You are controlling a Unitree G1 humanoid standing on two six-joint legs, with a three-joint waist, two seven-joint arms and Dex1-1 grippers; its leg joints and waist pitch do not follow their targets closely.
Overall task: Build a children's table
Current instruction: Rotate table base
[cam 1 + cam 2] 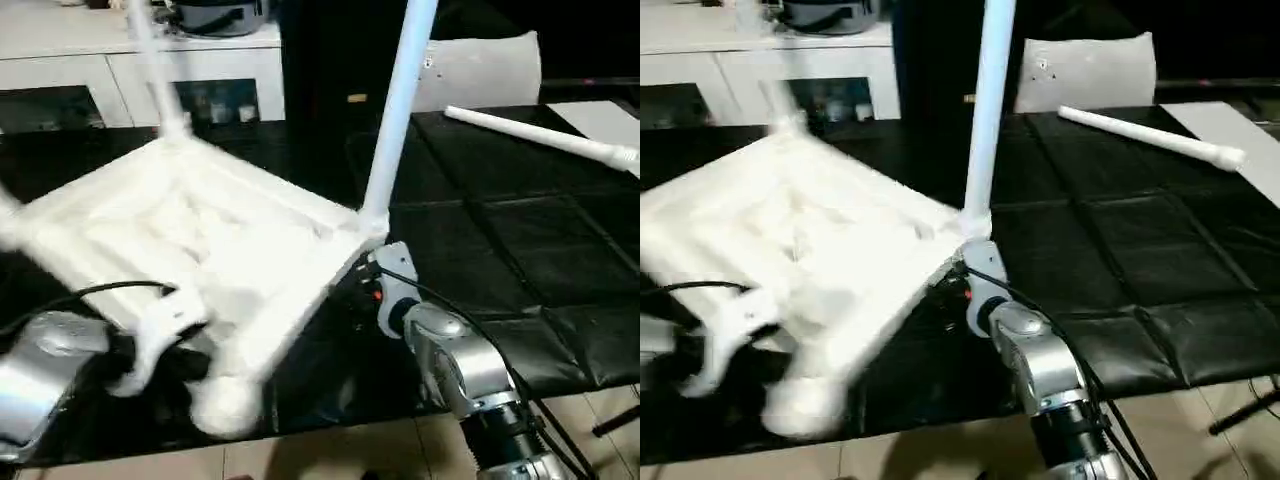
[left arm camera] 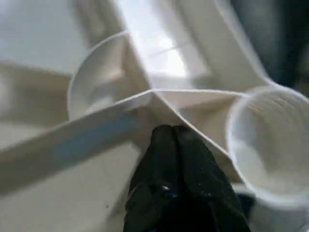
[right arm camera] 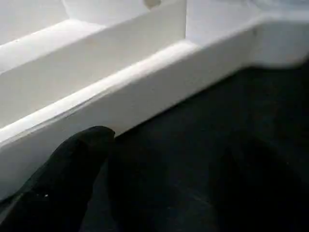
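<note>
On the black mat [image 1: 500, 250] the upturned table top [image 1: 200, 250] tilts, the left gripper [image 2: 175, 133] pinched on its rib, the right gripper [image 3: 145, 159] spread wide beside its rim.

One tabletop [image 1: 200, 240] lies ribbed side up. Three legs are countable: two standing in corner sockets [image 1: 398, 110] [image 1: 150, 60] and one loose on the worktop [image 1: 545, 135]. One empty socket [image 2: 270, 140] shows. Two tools: left [image 2: 176, 133], right [image 3: 159, 159]. One cabinet [image 1: 140, 70] stands behind.
</note>
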